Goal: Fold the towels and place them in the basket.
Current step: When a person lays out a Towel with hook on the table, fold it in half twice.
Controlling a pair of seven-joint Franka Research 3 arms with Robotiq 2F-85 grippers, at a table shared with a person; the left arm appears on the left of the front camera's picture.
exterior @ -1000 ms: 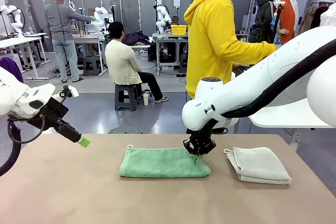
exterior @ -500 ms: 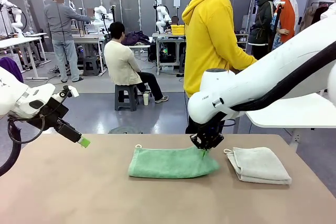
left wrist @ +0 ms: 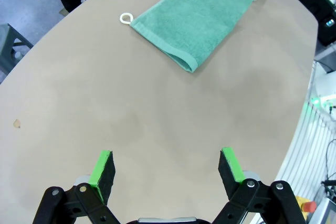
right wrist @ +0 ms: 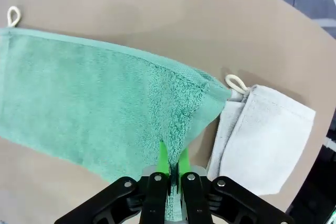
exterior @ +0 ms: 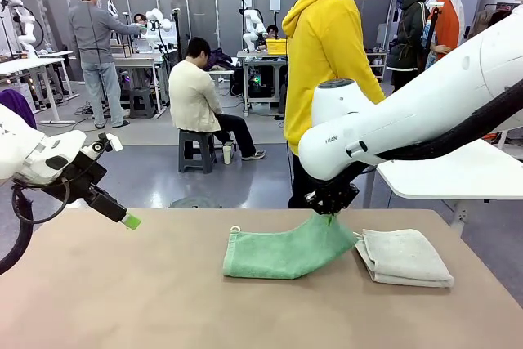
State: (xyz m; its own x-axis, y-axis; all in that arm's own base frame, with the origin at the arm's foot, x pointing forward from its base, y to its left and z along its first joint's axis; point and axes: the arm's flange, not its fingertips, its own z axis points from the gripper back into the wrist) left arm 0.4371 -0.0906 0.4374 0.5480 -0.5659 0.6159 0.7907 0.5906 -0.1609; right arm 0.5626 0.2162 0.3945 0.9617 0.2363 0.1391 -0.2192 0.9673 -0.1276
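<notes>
Right end effector grips green towel — corner raised just beside grey-white towel. Left end effector — jaws spread.

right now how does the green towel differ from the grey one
The green towel is pinched at one end by the right gripper and raised there; the grey towel lies flat, untouched. The green towel is spread long; the grey towel is folded compact. Both are terry with a corner loop, on the table.
</notes>
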